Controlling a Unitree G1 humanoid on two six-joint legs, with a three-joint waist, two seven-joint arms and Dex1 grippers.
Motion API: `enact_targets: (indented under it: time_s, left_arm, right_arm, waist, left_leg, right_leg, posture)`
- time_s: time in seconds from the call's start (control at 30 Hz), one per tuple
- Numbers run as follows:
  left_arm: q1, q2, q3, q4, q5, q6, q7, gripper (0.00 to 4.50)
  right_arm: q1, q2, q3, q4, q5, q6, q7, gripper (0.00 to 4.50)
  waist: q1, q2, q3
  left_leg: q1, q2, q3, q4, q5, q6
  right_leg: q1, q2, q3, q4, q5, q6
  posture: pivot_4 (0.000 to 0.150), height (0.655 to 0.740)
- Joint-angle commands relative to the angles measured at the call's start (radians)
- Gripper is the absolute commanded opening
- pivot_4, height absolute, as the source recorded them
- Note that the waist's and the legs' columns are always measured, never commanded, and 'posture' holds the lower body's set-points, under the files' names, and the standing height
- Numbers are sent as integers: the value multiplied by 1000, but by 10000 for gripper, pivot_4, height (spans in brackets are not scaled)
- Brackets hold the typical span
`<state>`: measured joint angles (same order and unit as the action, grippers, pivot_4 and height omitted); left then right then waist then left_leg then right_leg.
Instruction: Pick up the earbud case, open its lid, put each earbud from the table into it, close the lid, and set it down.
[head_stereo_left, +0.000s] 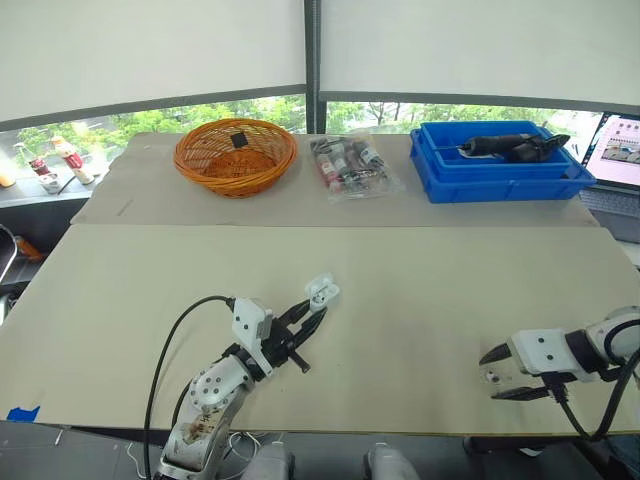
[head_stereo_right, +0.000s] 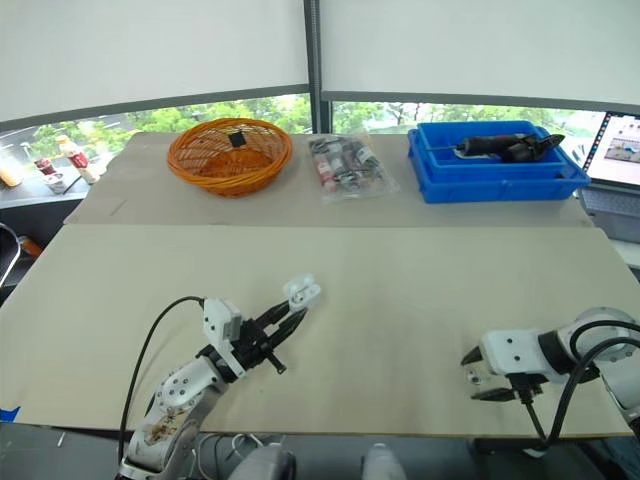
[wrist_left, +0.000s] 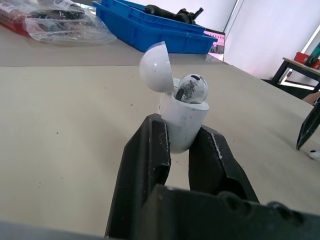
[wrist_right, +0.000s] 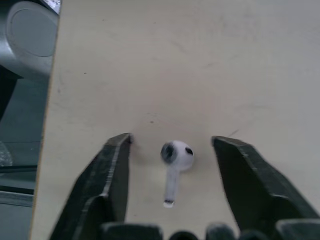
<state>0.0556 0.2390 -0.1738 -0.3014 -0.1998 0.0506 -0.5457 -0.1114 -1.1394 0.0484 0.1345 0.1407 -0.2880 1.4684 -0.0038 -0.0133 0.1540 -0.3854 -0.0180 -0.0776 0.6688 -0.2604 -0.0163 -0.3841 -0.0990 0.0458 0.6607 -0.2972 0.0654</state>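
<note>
Tabletop (head_stereo_left: 420, 300): lying pale beige across the foreground, meeting a rear board (head_stereo_left: 300, 205) along a straight seam.
Blinds (head_stereo_left: 150, 50): hanging white over the upper panes.
Window strip (head_stereo_left: 130, 125): showing green trees, letting in daylight.
Window post (head_stereo_left: 312, 60): standing dark between the two panes.
Rear board: carrying an orange wicker basket (head_stereo_left: 235, 157), a clear plastic bag (head_stereo_left: 352, 166) and a blue bin (head_stereo_left: 500, 170).
Laptop screen (head_stereo_left: 620, 150): glowing at the right edge.
Sill (head_stereo_left: 35, 190): holding small bottles (head_stereo_left: 70, 158) at the left.

Soft, bright daylight comes from the window (head_stereo_left: 250, 108) behind the desk (head_stereo_left: 400, 290). Shadows on the desk are faint and diffuse. The window sill (head_stereo_left: 150, 108) bows, probably from lens distortion.
</note>
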Motion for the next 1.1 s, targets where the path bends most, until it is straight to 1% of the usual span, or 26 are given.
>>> enact_targets:
  time_s: [0.03, 0.17, 0.27, 0.33, 0.43, 0.47, 0.57, 0.6, 0.63, 0.7, 0.8, 0.83, 0.97, 1.1]
  left_arm:
    - [9, -1, -8, -55, -13, 0, 4, 5048]
    - [16, -7, -20, -55, -11, 0, 5, 5048]
    - [15, -9, -24, -51, -11, 0, 5, 5048]
    - [13, -10, -25, -49, -11, -1, 6, 5048]
    - [8, -11, -26, -42, -11, -2, 5, 5048]
    - [7, -11, -25, -41, -12, -3, 4, 5048]
    - [6, -8, -22, -39, -13, -4, 1, 5048]
    - [4, -6, -21, -38, -13, -4, 0, 5048]
    - [3, -6, -21, -36, -13, -4, -1, 5048]
    - [0, -5, -21, -34, -13, -4, -2, 5048]
    - [-6, -5, -21, -31, -13, -4, -5, 5048]
    - [-7, -5, -21, -29, -13, -4, -5, 5048]
    - [-9, -6, -22, -29, -12, -4, -5, 5048]
    - [-8, -6, -23, -30, -11, -5, -5, 5048]
  right_arm:
    - [22, -29, -28, -90, 44, 53, 15, 34414]
    - [26, -69, -83, -241, 99, 202, -4, 34414]
    - [22, -87, -113, -312, 105, 278, -36, 34414]
    - [26, -92, -126, -331, 98, 313, -53, 34414]
    - [42, -81, -137, -297, 53, 336, -105, 34414]
    - [55, -80, -148, -290, 64, 351, -107, 34414]
    - [63, -66, -174, -290, 112, 409, -117, 26533]
    - [50, -62, -165, -271, 91, 394, -133, 22204]
    - [40, -60, -157, -257, 73, 381, -144, 19313]
    - [17, -59, -129, -214, 24, 328, -161, 11763]
    - [7, -64, -97, -173, -10, 284, -151, 1595]
    - [9, -66, -89, -161, -16, 275, -144, 0]
    - [37, -78, -74, -137, -26, 250, -114, 0]
    - [77, -86, -85, -150, -21, 267, -101, 0]
  waist:
    - [2, 0, 0]
    - [5, 0, 0]
    - [7, 0, 0]
    - [8, 0, 0]
    - [13, 0, 0]
    - [16, 0, 0]
    - [15, 0, 0]
    - [15, 0, 0]
    - [13, 0, 0]
    - [12, 0, 0]
    - [12, 0, 0]
    - [13, 0, 0]
    - [14, 0, 0]
    - [13, 0, 0]
  left_leg:
    - [0, 0, 0, 0, 0, 0]
    - [0, 0, 0, 0, 0, 0]
    - [0, 0, 0, 0, 0, 0]
    - [0, 0, 0, 0, 0, 0]
    - [-1, 0, 0, 0, 0, 0]
    - [-1, 0, 0, 0, 0, 0]
    - [-1, 0, 0, 0, 0, 0]
    - [-1, 0, 1, 0, 0, 0]
    - [-1, 0, 0, 0, 0, 0]
    - [0, 0, 1, 0, 0, 0]
    - [0, 0, 1, 0, 0, 0]
    - [0, 0, 1, 0, 0, 0]
    - [-1, 0, 1, 1, 0, 0]
    - [-1, 0, 1, 0, 0, 0]
  right_leg:
    - [0, 0, 0, 0, 0, 0]
    - [0, 0, 0, 0, 0, 0]
    - [0, 0, 0, 0, 0, 0]
    - [0, 0, 0, 0, 0, 0]
    - [0, 0, 0, 0, 0, 0]
    - [0, 0, 0, 0, 0, 0]
    - [0, 0, 0, 0, 0, 0]
    - [0, 0, 0, 0, 0, 0]
    - [0, 0, 0, 0, 0, 0]
    - [0, 0, 0, 0, 0, 0]
    - [0, 0, 0, 0, 0, 0]
    - [0, 0, 0, 0, 0, 0]
    - [0, 0, 0, 0, 0, 0]
    - [0, 0, 0, 0, 0, 0]
  posture:
    - [1500, 7400]
    - [1500, 7400]
    - [1500, 7400]
    - [1500, 7400]
    - [1500, 7400]
    - [1500, 7400]
    - [1500, 7400]
    - [1500, 7400]
    - [1500, 7400]
    - [1500, 7400]
    - [1500, 7400]
    - [1500, 7400]
    - [1500, 7400]
    - [1500, 7400]
